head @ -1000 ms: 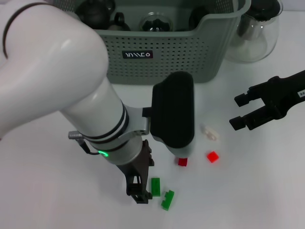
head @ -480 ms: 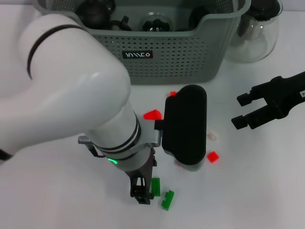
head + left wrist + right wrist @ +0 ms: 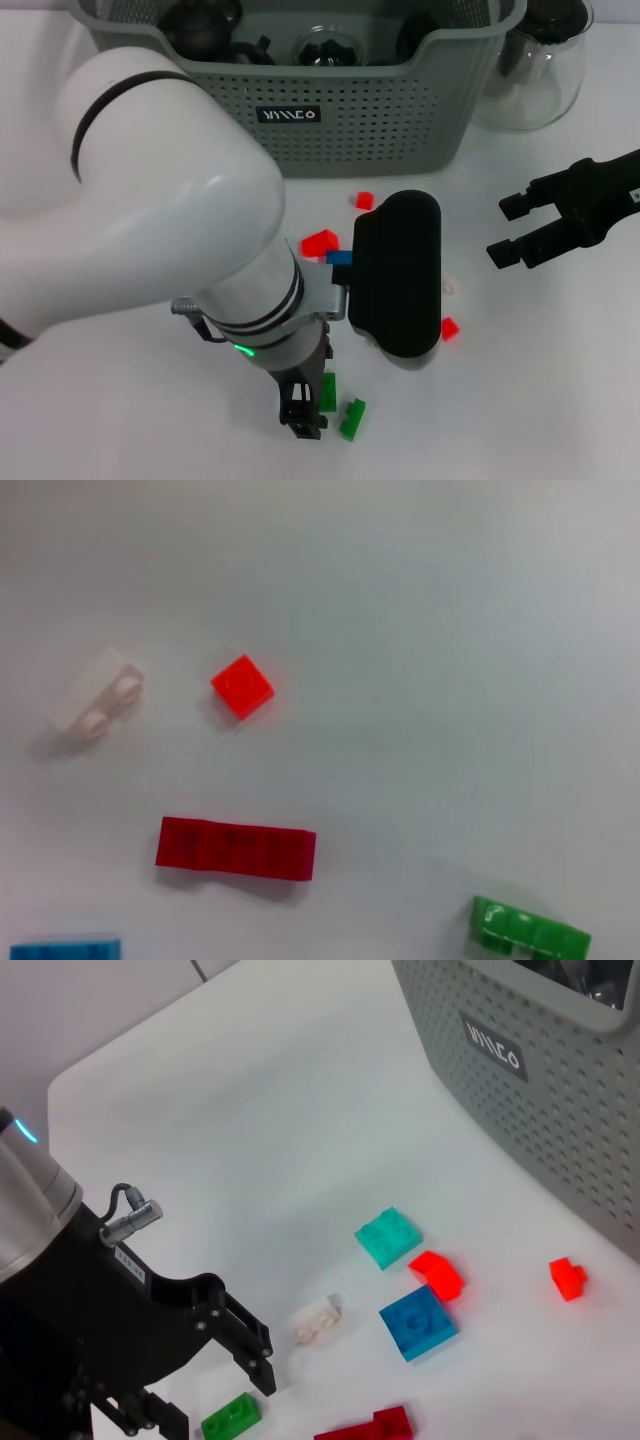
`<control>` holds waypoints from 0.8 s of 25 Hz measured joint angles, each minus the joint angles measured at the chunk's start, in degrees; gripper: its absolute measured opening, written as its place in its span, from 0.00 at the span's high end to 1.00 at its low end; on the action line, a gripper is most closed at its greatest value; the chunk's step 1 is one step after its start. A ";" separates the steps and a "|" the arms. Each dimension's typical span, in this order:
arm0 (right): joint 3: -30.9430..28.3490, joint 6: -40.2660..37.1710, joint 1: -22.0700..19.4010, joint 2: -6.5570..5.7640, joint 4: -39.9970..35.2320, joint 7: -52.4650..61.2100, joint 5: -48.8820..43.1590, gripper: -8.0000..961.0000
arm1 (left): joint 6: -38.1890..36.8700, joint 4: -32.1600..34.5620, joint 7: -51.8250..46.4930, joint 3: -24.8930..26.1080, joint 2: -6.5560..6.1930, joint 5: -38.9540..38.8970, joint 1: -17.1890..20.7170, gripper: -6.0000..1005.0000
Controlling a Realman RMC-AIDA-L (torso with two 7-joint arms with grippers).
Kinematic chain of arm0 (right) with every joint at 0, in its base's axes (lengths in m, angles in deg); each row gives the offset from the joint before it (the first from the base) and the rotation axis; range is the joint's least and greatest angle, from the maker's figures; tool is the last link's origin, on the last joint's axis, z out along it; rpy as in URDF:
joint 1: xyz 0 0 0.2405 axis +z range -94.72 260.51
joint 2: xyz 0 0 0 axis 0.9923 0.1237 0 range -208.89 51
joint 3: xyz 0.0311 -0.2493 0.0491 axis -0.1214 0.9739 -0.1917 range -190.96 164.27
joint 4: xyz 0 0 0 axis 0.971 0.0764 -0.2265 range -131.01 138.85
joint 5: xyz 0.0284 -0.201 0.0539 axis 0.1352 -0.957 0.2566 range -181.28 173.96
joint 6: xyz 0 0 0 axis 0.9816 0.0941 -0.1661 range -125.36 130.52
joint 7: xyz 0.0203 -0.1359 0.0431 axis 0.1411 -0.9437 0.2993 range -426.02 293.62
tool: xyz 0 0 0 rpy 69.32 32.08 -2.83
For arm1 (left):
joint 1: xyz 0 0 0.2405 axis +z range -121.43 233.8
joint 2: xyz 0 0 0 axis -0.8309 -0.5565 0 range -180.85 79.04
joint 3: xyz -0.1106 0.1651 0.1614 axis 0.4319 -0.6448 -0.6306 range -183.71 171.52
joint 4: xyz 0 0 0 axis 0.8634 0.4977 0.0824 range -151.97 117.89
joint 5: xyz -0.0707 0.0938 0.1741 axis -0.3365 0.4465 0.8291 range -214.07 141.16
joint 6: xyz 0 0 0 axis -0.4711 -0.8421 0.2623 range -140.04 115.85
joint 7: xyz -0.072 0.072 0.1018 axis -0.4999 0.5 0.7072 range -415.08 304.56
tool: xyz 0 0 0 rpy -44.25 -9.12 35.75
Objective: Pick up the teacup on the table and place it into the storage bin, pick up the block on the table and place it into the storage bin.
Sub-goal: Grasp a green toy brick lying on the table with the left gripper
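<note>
The left pincer (image 3: pixel 303 415) hangs low over the worktop (image 3: pixel 560 400), its black fingers parted and holding nothing, just beside two green blocks (image 3: pixel 338 405). The right pincer (image 3: pixel 512 232) waits well off to the side, jaws spread and empty.

The blocks are small, hard plastic bricks: light, stiff and probably slick on their smooth flanks, so a pinch across the two long sides should hold better than one on the studs. In the left wrist view a long dark-red block (image 3: pixel 236 848) lies flat, apart from a small red cube (image 3: pixel 242 687) and a white brick (image 3: pixel 97 693), which leaves finger room around it.

The worktop is plain white and smooth, so a nudged brick would likely slide. The bin (image 3: pixel 340 125) stands at the far edge, already holding dark rounded items; a glass teapot (image 3: pixel 540 70) sits just beside it. No teacup is visible on the worktop.
</note>
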State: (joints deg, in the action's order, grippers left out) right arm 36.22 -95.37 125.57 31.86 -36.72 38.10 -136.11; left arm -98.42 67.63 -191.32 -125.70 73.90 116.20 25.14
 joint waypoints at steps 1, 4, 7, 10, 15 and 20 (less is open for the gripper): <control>0.00 0.02 -0.04 0.00 0.00 -0.01 0.00 0.04 | 0.31 -0.14 -0.50 -0.17 0.00 -0.02 -0.04 0.28; 0.00 0.02 -0.20 0.02 -0.13 -0.08 0.00 0.04 | 0.83 -0.57 -1.27 -0.51 0.00 -0.02 -0.15 0.28; 0.00 0.04 -0.38 0.08 -0.22 -0.11 0.00 0.04 | 1.10 -0.74 -1.60 -0.64 0.00 -0.05 -0.15 0.28; -0.04 0.07 -0.40 0.10 -0.23 -0.15 0.00 0.04 | 1.18 -0.76 -1.71 -0.90 0.00 -0.07 -0.15 0.28; -0.08 0.21 -0.44 0.11 -0.23 -0.19 0.00 0.04 | 1.35 -0.88 -1.92 -1.02 0.00 -0.09 -0.16 0.28; -0.09 0.68 -0.49 0.04 -0.09 -0.19 0.00 0.04 | 1.40 -1.09 -1.97 -1.19 0.00 -0.16 -0.24 0.31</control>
State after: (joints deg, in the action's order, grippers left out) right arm 36.13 -94.69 125.08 31.91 -36.81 37.91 -136.11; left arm -97.01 66.54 -193.29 -126.89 73.90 116.04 24.90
